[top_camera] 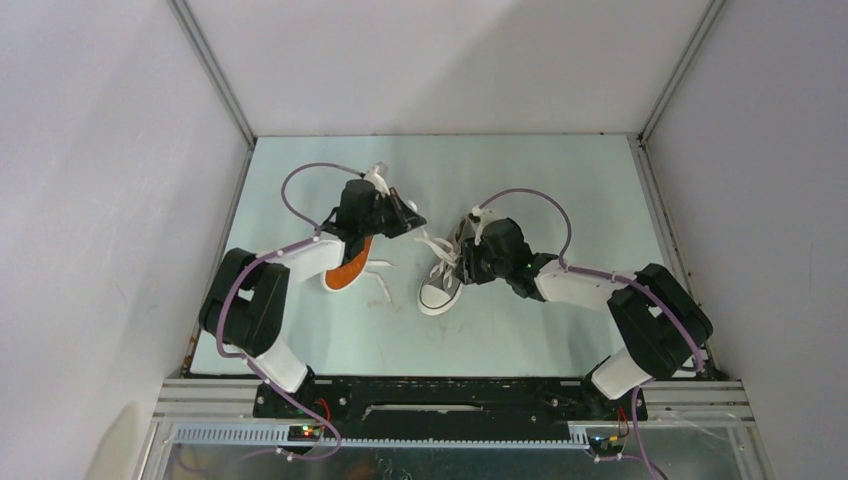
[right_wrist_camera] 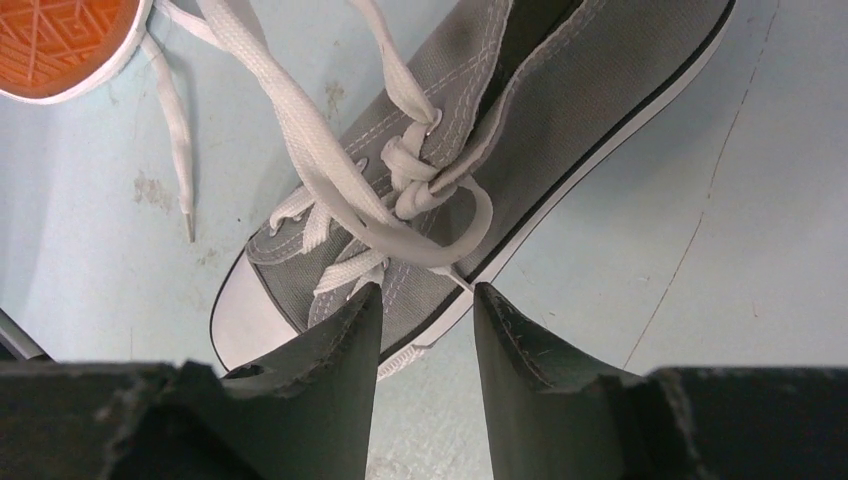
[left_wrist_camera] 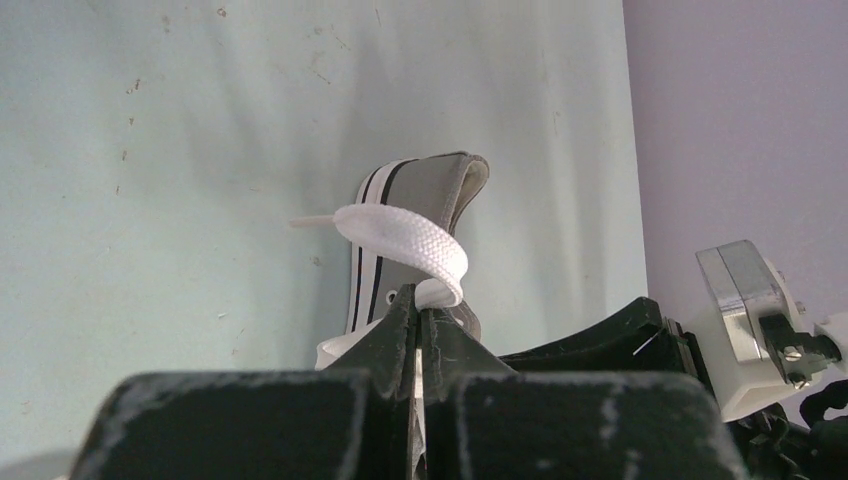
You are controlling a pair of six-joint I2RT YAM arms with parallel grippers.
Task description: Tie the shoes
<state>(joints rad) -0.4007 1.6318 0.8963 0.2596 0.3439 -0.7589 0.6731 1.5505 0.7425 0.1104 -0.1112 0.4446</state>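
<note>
Left gripper [left_wrist_camera: 418,298] has its jaws pressed together on a white lace [left_wrist_camera: 400,228], which curls out of the pinch in a flat band in front of a grey heel. Right gripper [right_wrist_camera: 425,312] stands with its jaws spread apart, holding nothing; a lace loop [right_wrist_camera: 462,238] lies just beyond the tips, and I cannot tell whether it touches them.

Two shoes are on the table [top_camera: 560,180] – both grey canvas with white laces. One, the upright shoe [top_camera: 440,286], sits near the middle, its white toe cap pointing at the arm bases; the right gripper hangs over its laced front. The other, the tipped shoe [top_camera: 350,272], lies on its side to the left with its orange sole showing, partly hidden under the left arm. Its loose lace ends [top_camera: 381,283] trail across the table between the two shoes.

From above, lace strands run from the upright shoe toward the left gripper. Two purple cables [top_camera: 300,186] – one per arm – arch above the wrists, and pale walls [top_camera: 100,150] close in the table on three sides.
</note>
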